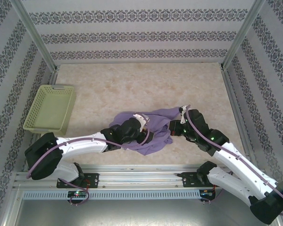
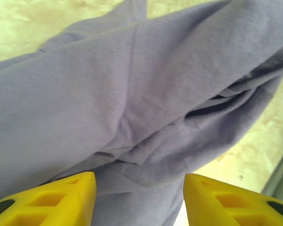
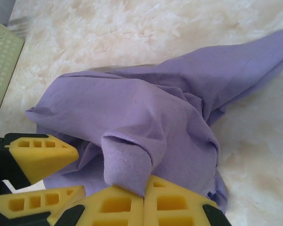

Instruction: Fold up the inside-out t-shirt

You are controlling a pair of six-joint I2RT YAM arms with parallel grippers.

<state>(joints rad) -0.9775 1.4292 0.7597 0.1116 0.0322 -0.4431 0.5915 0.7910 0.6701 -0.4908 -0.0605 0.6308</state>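
The inside-out t-shirt (image 1: 155, 126) lies crumpled in a lavender heap near the table's front middle, plain face showing. My right gripper (image 3: 144, 203) is shut on a folded edge of the t-shirt (image 3: 146, 117), which stands up from between its yellow fingers; in the top view the right gripper (image 1: 176, 126) sits at the heap's right side. My left gripper (image 2: 139, 197) is at the heap's left side (image 1: 142, 126), open, its fingers (image 2: 66, 197) apart with slack t-shirt cloth (image 2: 132, 94) just beyond them. From the right wrist the left gripper (image 3: 80, 173) shows close beside, jaws parted.
A yellow-green perforated basket (image 1: 49, 108) stands at the table's left edge, its corner (image 3: 2, 66) seen from the right wrist. Metal frame posts and patterned walls close in the table. Bare marbled tabletop (image 1: 146, 84) stretches behind the shirt.
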